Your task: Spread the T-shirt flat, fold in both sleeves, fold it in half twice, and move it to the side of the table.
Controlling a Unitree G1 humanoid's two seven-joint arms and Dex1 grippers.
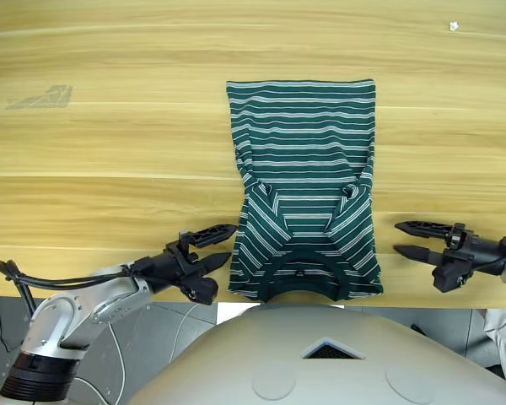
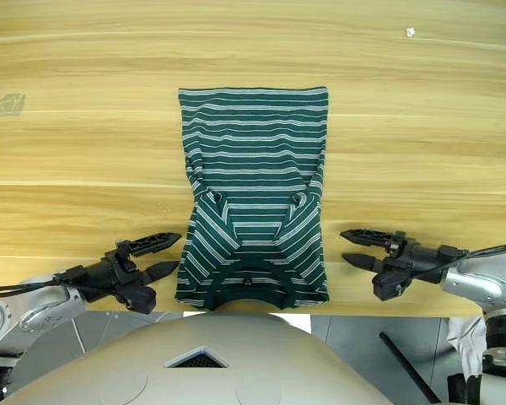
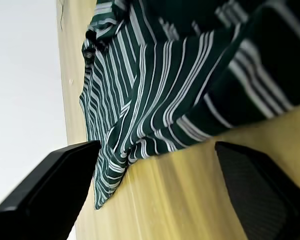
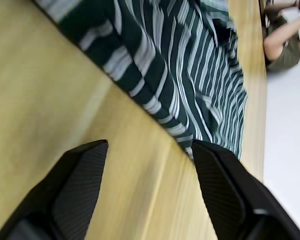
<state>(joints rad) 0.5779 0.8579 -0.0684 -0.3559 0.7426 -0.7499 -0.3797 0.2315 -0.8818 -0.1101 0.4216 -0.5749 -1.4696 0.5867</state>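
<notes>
Left claw first: its two black fingers are spread wide, tips pointing at the left edge of the shirt's collar end, just beside the cloth. From the head view I cannot tell whether the upper tip brushes the fabric. Over on the other side, the right claw mirrors it, fingers also parted and holding nothing, with a sliver of wood showing between its tips and the shirt's right edge.

And the dark green T-shirt with thin white stripes lies on the pale wooden table as a narrow upright strip. Both sleeves are already folded in across the chest, and their diagonal edges slant toward each other above the neckline. The collar end sits right at the table's near edge, almost flush with it, while the straight hem points away toward the middle of the table. The long side edges look fairly straight, with a little bunching where the sleeve folds begin.

Wood runs wide to the left and right of the shirt and on beyond the hem. A faint grey mark sits far out to the left, and a tiny white scrap lies near the far right corner, both well apart from the cloth.
</notes>
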